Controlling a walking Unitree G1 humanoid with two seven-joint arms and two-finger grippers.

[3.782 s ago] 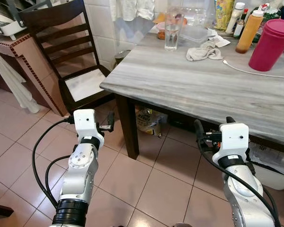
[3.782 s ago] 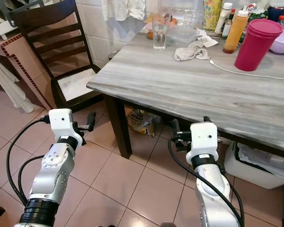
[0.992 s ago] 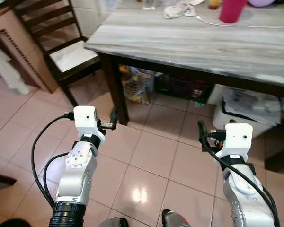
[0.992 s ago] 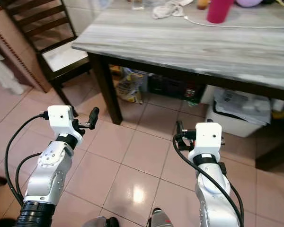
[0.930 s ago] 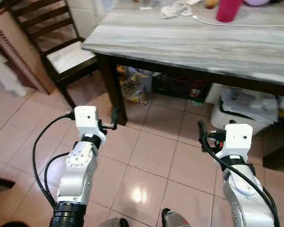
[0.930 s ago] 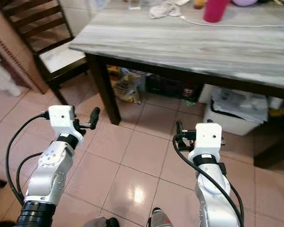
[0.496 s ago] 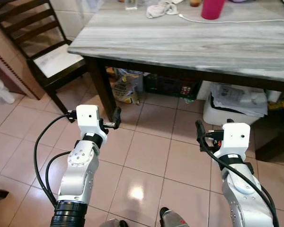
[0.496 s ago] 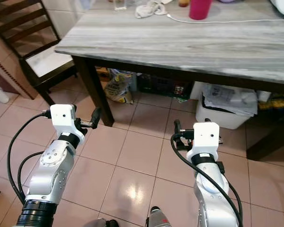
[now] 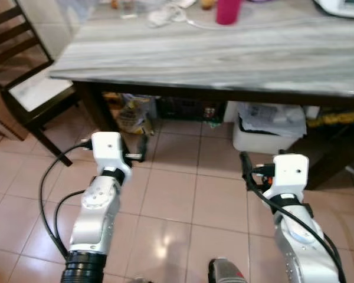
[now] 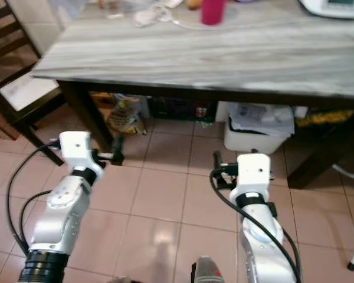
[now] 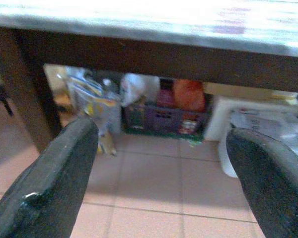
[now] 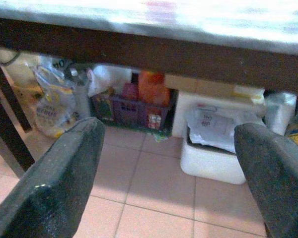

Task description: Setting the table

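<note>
Grey marble-look table top blurred, far edge cut off. Left gripper and right gripper spread wide, empty, below near edge.

Floor: laid in pinkish-beige square tiles, on which overhead light is reflected as a soft glare
Table: a grey, wood-grain top is carried on a dark frame and dark legs
Chair: a dark wooden chair with a pale seat is seen at the table's left end
Under the table: a white bin, a purple crate and bags are stored
Wall: pale tiling is seen behind the chair
</note>
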